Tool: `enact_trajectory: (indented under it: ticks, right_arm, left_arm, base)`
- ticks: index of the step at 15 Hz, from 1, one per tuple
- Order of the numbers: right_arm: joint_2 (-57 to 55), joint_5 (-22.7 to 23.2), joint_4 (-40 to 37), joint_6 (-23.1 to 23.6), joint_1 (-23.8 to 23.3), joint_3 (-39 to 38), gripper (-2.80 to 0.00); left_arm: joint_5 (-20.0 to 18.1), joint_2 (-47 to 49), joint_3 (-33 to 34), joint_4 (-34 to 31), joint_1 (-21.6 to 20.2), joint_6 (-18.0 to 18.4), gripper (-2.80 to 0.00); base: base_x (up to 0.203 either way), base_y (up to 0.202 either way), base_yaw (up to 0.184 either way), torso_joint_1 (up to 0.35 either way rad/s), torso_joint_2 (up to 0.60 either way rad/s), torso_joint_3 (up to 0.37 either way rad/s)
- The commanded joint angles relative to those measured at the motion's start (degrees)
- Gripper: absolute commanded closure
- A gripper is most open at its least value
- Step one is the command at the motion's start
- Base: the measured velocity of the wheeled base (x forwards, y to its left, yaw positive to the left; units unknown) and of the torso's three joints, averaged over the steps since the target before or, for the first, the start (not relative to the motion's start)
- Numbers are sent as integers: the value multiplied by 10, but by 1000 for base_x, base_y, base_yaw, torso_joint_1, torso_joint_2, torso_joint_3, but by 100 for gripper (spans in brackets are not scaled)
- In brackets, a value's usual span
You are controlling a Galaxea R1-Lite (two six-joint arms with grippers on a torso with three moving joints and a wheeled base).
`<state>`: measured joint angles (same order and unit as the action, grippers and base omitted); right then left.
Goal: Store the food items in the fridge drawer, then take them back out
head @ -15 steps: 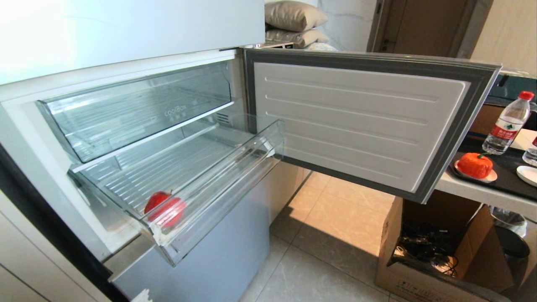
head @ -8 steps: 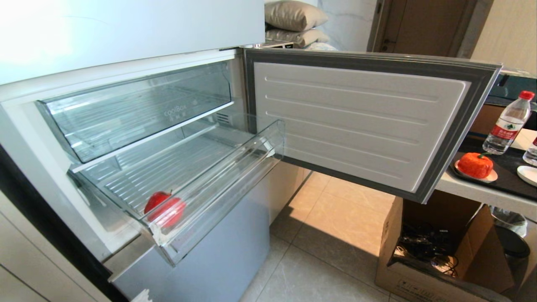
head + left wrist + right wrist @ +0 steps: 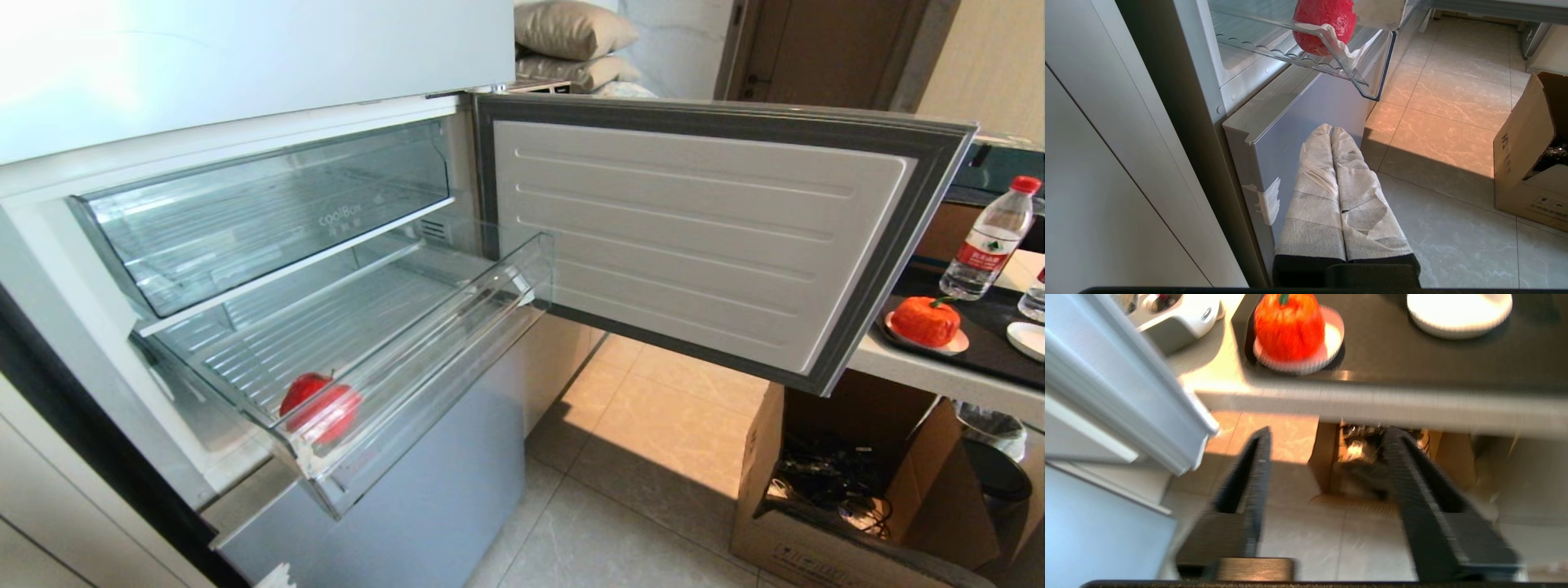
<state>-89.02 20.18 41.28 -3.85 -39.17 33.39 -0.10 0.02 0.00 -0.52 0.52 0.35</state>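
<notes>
**Operator:** Tomatoes first. One red tomato (image 3: 320, 411) already lies in the fridge drawer (image 3: 424, 359), at its front corner on my left, right behind the clear front lip. The orange tomato (image 3: 924, 320) sits on a small white plate (image 3: 953, 345) on the dark tray (image 3: 992, 339) on the table (image 3: 922, 371), off to my right past the open fridge door (image 3: 702, 229).

**Observer:** So which step are you on?

**Operator:** I'd judge it's fetching the second one for storage. My right gripper (image 3: 1327, 435) is spread wide with nothing between its jaws, below the table edge, and the orange tomato shows above and a little to one side of it. The left gripper (image 3: 1332, 130) is pressed closed and empty, parked low by the fridge's lower front, under the drawer corner.

**Observer:** What makes the pick go well?

**Operator:** Coming up clear of the table edge before going in, then centring the jaws on the tomato's widest part, low enough not to pinch the green stem (image 3: 1283, 298). It looks soft, so I'd close gently and lift straight off the plate so the plate doesn't drag along. The door corner is close on one side and the water bottle (image 3: 984, 241) stands behind; I'd keep the wrist away from both.
</notes>
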Motion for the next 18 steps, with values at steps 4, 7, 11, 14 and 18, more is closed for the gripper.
enact_trajectory:
  ticks: [4, 7, 11, 14, 18]
  right_arm:
    - [-140, 2, 68, 38, 0, 73, -280]
    - [-195, 3, 112, 49, 4, 118, -280]
    - [-253, 4, 115, 48, 17, 190, -280]
    - [-279, 3, 116, 46, 48, 229, -280]
    - [-309, 0, 116, 46, 80, 262, -280]
  left_arm:
    - [0, 0, 0, 0, 0, 0, 0]
    - [0, 1, 0, 0, 0, 0, 0]
    - [0, 0, 0, -1, 0, 0, 0]
    - [0, 1, 0, 0, 0, 0, 0]
    - [0, 0, 0, 0, 0, 0, 0]
  base:
    - [0, 0, 0, 0, 0, 0]
    - [0, 0, 0, 14, 1, 1]
    - [0, 0, 0, 0, 0, 0]
    - [0, 0, 0, 0, 0, 0]
    - [0, 0, 0, 0, 0, 0]
